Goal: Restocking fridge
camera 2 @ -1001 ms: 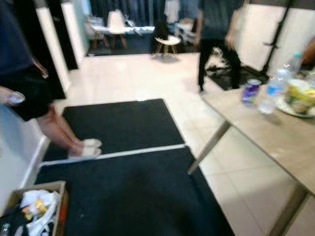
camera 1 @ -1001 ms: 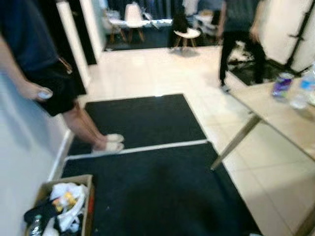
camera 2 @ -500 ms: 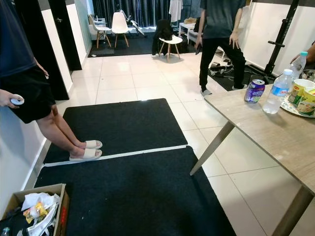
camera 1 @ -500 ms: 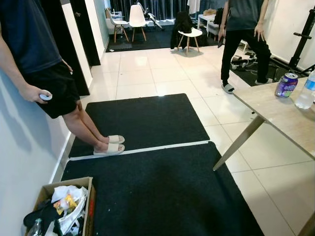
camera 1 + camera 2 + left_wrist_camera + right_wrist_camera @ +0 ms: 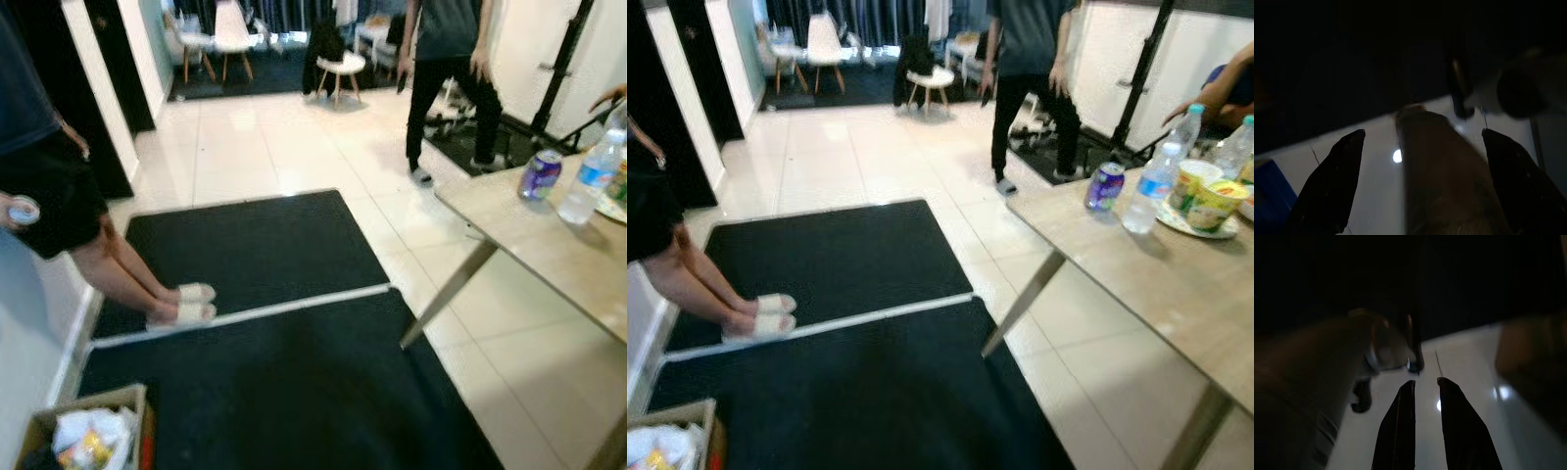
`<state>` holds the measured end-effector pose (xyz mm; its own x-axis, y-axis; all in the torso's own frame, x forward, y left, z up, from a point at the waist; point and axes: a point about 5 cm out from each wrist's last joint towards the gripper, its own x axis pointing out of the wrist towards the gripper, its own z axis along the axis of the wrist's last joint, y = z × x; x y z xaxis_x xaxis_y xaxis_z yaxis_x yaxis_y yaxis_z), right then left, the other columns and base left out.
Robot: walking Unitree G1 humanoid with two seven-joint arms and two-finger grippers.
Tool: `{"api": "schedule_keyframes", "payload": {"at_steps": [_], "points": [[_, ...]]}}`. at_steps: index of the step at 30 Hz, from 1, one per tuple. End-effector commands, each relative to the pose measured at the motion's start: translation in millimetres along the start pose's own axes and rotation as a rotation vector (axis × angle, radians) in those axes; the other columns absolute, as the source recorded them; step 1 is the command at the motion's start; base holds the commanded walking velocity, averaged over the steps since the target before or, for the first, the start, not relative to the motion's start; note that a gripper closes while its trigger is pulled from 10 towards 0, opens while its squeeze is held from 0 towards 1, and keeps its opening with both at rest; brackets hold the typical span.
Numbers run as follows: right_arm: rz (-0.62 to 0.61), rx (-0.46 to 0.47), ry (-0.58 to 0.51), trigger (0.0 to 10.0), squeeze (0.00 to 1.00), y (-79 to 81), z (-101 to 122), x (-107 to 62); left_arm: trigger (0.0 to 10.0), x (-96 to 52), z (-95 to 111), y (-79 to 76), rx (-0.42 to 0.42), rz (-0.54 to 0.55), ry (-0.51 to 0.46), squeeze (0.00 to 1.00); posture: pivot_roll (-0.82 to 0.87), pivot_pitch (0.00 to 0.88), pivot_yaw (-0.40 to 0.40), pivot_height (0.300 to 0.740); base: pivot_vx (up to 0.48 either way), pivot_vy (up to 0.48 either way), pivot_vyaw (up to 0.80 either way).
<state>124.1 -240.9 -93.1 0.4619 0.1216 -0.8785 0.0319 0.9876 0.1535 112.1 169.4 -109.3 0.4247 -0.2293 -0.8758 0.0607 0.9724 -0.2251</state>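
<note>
A purple drink can [image 5: 1105, 187] and a clear water bottle [image 5: 1143, 189] stand near the corner of a light wooden table [image 5: 1146, 284] on my right. Behind them sit yellow-green cups [image 5: 1213, 204] on a plate and another bottle [image 5: 1185, 132]. In the dark left wrist view my left gripper [image 5: 1422, 132] hangs open, fingers wide apart over pale floor. My right gripper [image 5: 1426, 381] hangs with its two fingers almost together, nothing between them.
Two black mats [image 5: 838, 259] cover the tile floor ahead. A person in sandals [image 5: 759, 313] leans on the left wall. A cardboard box of rubbish [image 5: 666, 441] sits at the bottom left. Another person [image 5: 1029, 69] stands beyond the table; an arm [image 5: 1215, 93] reaches in at right.
The whole picture has shifted left and blurred, so the camera has turned to the right. More of the table shows. The things on it have not moved.
</note>
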Motion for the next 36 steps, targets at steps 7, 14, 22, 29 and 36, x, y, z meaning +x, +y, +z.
{"api": "schedule_keyframes", "payload": {"at_steps": [7, 14, 22, 29, 36], "points": [[0.017, 0.015, -0.007, 10.0, 0.0, 5.3, -1.1, 1.7, 10.0, -3.1, -13.0, 2.7, -0.007, 0.009, 0.042, 0.0, -0.11, 0.0, 0.0, 0.74, 0.317, 0.0, 0.0], [0.017, 0.016, -0.007, 10.0, 0.0, 5.6, -0.7, 2.0, 10.0, -3.2, -13.4, 2.6, -0.005, 0.008, 0.043, 0.0, -0.11, 0.0, 0.0, 0.74, 0.317, 0.0, 0.0], [-0.022, -0.012, 0.015, 10.0, 0.0, 3.2, -2.3, 1.7, 10.0, -2.9, -13.1, 2.0, -0.005, 0.005, 0.043, 0.0, -0.11, 0.0, 0.0, 0.74, 0.317, 0.0, 0.0], [-0.034, -0.003, 0.039, 10.0, 0.0, 2.4, -4.9, 1.5, 10.0, -2.7, -12.6, 1.5, -0.008, 0.003, 0.042, 0.0, -0.11, 0.0, -0.002, 0.74, 0.314, 0.0, -0.43], [-0.028, -0.007, 0.045, 10.0, 0.0, 3.3, -4.0, 2.0, 10.0, -2.6, -12.6, 1.3, -0.004, 0.003, 0.042, 0.0, -0.1, 0.0, -0.003, 0.74, 0.314, 0.0, -0.77]]}}
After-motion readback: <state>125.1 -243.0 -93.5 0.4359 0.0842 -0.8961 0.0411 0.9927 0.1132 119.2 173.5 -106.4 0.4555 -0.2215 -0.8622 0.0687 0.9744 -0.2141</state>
